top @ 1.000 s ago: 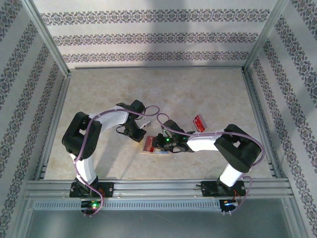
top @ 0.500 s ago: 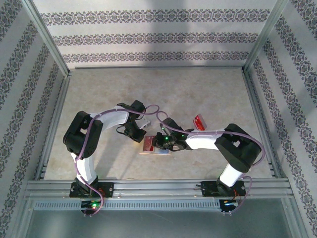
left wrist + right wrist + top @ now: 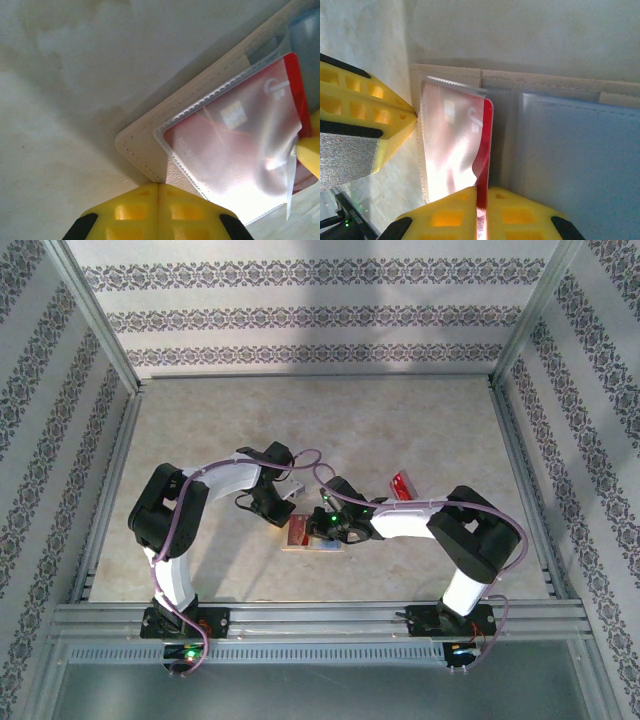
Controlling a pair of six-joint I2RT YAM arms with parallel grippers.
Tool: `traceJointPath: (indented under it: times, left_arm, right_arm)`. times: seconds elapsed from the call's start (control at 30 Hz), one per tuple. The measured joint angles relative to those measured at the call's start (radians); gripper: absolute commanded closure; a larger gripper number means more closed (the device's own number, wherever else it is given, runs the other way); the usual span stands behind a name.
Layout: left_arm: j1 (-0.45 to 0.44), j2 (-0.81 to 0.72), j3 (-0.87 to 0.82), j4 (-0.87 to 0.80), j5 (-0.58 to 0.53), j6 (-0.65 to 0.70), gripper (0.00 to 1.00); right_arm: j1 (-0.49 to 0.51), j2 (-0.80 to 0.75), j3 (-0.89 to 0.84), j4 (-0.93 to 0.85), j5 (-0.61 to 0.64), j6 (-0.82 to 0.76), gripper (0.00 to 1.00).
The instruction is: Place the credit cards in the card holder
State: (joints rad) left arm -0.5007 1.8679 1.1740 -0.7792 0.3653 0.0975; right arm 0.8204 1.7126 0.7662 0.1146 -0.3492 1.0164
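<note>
Right pincer point(image 3: 481, 195) pinches the stiff, slippery red card point(image 3: 487, 145) by its edge — left pincer point(image 3: 158, 189), closed, presses the card holder point(image 3: 142, 146).

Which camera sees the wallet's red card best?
Left wrist view: the thin red plastic card is large, its chip visible through a clear plastic sheet. Right wrist shows its red edge; top view, a tiny red patch.

Elbows folded, left white-and-black arm point(image 3: 215, 478) reaches right, right white-and-black arm point(image 3: 400, 525) reaches left, wrists low. The left yellow-fingered gripper point(image 3: 158, 186) has its fingers pressed flush together. The right yellow-fingered gripper point(image 3: 481, 190) is pinched on the edge of a bright red plastic card point(image 3: 488, 145). Tips sit near each other.
</note>
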Motion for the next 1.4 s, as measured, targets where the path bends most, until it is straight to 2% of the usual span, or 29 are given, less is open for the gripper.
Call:
traceJointPath:
  times: [0.3, 0.47, 0.7, 0.77, 0.9, 0.97, 1.13, 1.4]
  left_arm:
    - [0.0, 0.0, 0.0, 0.0, 0.0, 0.0, 1.0]
    - [0.0, 0.0, 0.0, 0.0, -0.002, 0.0, 0.98]
    - [0.0, -0.001, 0.0, 0.0, -0.004, 0.0, 0.97]
    - [0.0, -0.004, 0.0, 0.001, -0.008, 0.0, 0.91]
    - [-0.002, -0.019, 0.0, 0.005, -0.03, 0.0, 0.65]
    - [-0.002, -0.043, 0.001, 0.005, -0.039, -0.005, 0.6]
    - [-0.022, -0.123, 0.039, 0.005, -0.056, -0.019, 0.57]
    - [-0.148, -0.102, 0.135, -0.006, -0.033, -0.056, 0.52]
  right_arm:
    - [0.001, -0.023, 0.006, -0.037, 0.002, -0.005, 0.8]
    - [0.001, -0.121, 0.006, -0.101, 0.024, -0.026, 0.76]
    - [0.0, -0.232, -0.008, -0.163, 0.065, -0.04, 0.75]
    - [0.0, -0.256, -0.022, -0.181, 0.078, -0.045, 0.74]
    - [-0.014, -0.325, -0.072, -0.216, 0.1, -0.048, 0.72]
    - [-0.032, -0.36, -0.095, -0.229, 0.105, -0.048, 0.72]
    - [-0.077, -0.442, -0.162, -0.245, 0.124, -0.048, 0.71]
    - [-0.099, -0.488, -0.224, -0.241, 0.125, -0.042, 0.71]
